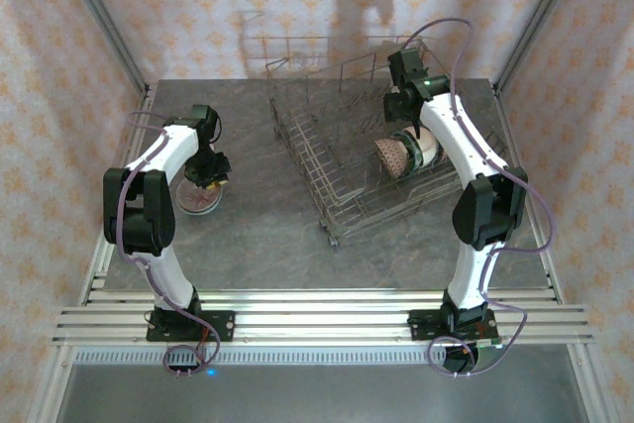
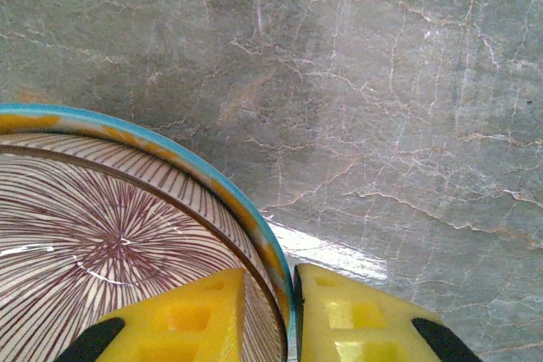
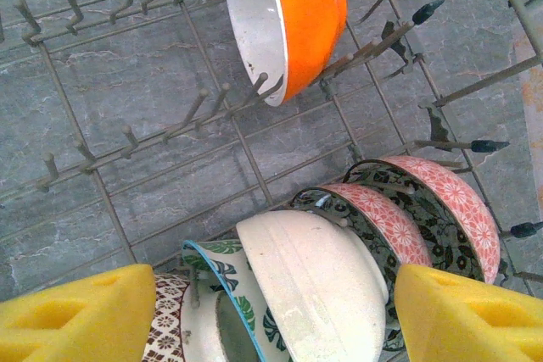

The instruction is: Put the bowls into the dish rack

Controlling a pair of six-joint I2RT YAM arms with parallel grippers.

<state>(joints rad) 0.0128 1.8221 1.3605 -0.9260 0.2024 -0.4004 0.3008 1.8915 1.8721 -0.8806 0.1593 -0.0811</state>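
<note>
The rim of the striped bowl [image 2: 110, 226] is straddled by the left fingers [image 2: 195, 311], clamp not determinable; right fingers [image 3: 76, 315] held apart over the dish rack [image 1: 327, 185]; so shallow a pinch could be lost when lifted.

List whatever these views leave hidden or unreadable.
- Left wrist: striped bowl cut off by frame edges; whether the left end effector already clamps its rim is unclear.
- Top external: that bowl partly hidden under the left arm; racked bowls in the dish rack partly covered by the right arm.
- Right wrist: nearest bowls cut off by the bottom edge.
</note>
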